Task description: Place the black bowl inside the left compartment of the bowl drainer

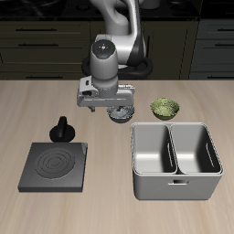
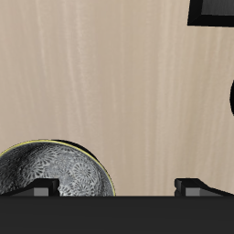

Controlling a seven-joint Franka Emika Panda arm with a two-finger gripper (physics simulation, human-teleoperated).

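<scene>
The black bowl (image 1: 120, 114) sits on the table, dark outside with a pale speckled inside (image 2: 57, 174), just behind the bowl drainer (image 1: 175, 174). The drainer is a light-grey bin with two deep wells and a small front handle. My gripper (image 1: 110, 108) hangs low right over the bowl and is open (image 2: 117, 188). One fingertip (image 2: 42, 188) is over the bowl's inside and the other fingertip (image 2: 192, 187) is over bare table, so part of the rim lies between them. Nothing is held.
An olive-green bowl (image 1: 164, 109) stands beside the black bowl, behind the drainer. A flat black square plate (image 1: 55, 165) with rings lies near the table's front edge, with its corner (image 2: 212, 11) showing in the wrist view. A small dark knobbed object (image 1: 62, 131) stands behind it.
</scene>
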